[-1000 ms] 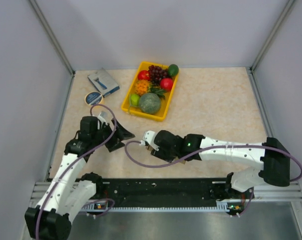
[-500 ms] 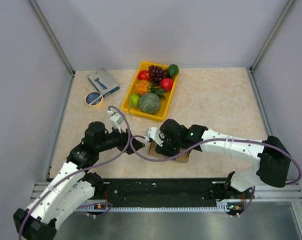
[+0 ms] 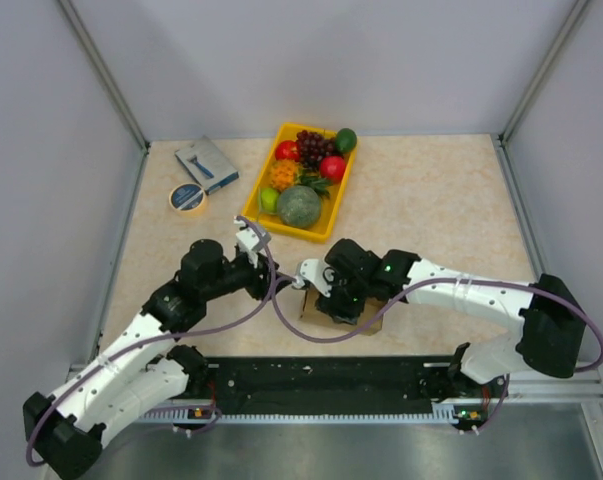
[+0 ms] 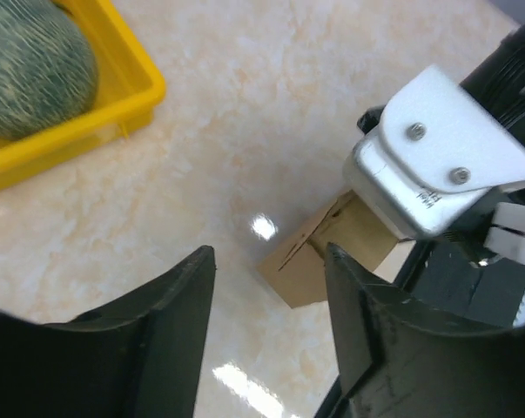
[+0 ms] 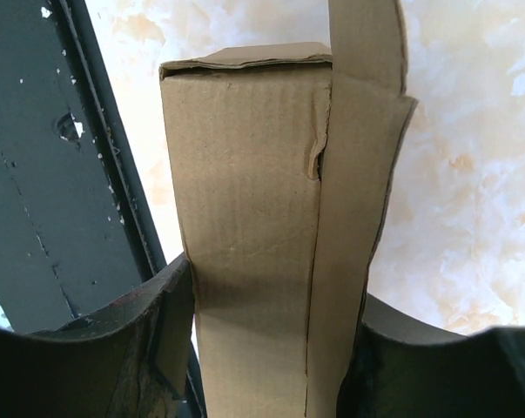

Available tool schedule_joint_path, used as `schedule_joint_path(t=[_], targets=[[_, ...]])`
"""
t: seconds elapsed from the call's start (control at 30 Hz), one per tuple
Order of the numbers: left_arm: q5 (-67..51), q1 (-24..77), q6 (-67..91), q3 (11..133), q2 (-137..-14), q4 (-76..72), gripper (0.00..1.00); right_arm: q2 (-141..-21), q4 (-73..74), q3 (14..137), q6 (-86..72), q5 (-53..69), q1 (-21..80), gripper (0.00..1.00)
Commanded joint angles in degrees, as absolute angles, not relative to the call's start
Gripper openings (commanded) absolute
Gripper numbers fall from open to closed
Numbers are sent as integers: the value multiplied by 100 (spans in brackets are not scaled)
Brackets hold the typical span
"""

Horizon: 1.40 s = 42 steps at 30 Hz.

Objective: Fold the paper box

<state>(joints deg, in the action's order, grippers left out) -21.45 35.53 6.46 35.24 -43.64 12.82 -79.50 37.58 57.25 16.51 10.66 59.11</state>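
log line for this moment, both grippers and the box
left gripper: open, empty, beside paper box | right gripper: shut on paper box | paper box: partly folded, one flap sticking out

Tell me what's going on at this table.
The right pincer grips the partly folded paper box, pinched between its fingers near the front edge of the table. The left pincer hovers open beside a corner of the box, not touching it. The yellow tray sits farther back.
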Motion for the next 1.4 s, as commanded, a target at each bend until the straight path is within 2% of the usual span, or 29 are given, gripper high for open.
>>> schedule_joint_path(t=[0.0,0.13,0.17,0.23,0.43,0.57,0.67,0.77,0.93,1.13,1.37], targets=[[-1794,3463,1122,3174,-3403,493,63,-7744,3815,5651,1591,1362,5757,47],[-1846,3393,1626,2936,-2953,317,64,-7585,3797,5634,1556,1459,5695,46],[-1793,3393,1635,2901,-3014,325,58,-7507,3797,5634,1547,1502,5687,46],[-1608,3323,1573,2997,-3216,517,53,-7418,3788,5634,1521,1608,5678,47],[-3276,2629,1916,3068,-3910,-218,52,-7198,3753,5563,1424,1661,5669,47],[-4209,2628,1662,3215,-4480,-528,50,-7286,3718,5590,1424,1714,5669,47],[-4569,2689,1635,3226,-4588,-597,57,-7435,3718,5651,1441,1731,5660,47],[-4597,2829,1399,3295,-4658,-563,62,-7479,3700,5686,1468,1723,5651,47],[-4334,2935,1020,3524,-5062,-27,54,-7550,3691,5713,1477,1749,5651,46],[-4034,3296,861,3612,-5308,-26,57,-7506,3665,5713,1468,1749,5651,45],[-3604,3690,677,3691,-5441,210,43,-7515,3647,5713,1424,1696,5651,45]])
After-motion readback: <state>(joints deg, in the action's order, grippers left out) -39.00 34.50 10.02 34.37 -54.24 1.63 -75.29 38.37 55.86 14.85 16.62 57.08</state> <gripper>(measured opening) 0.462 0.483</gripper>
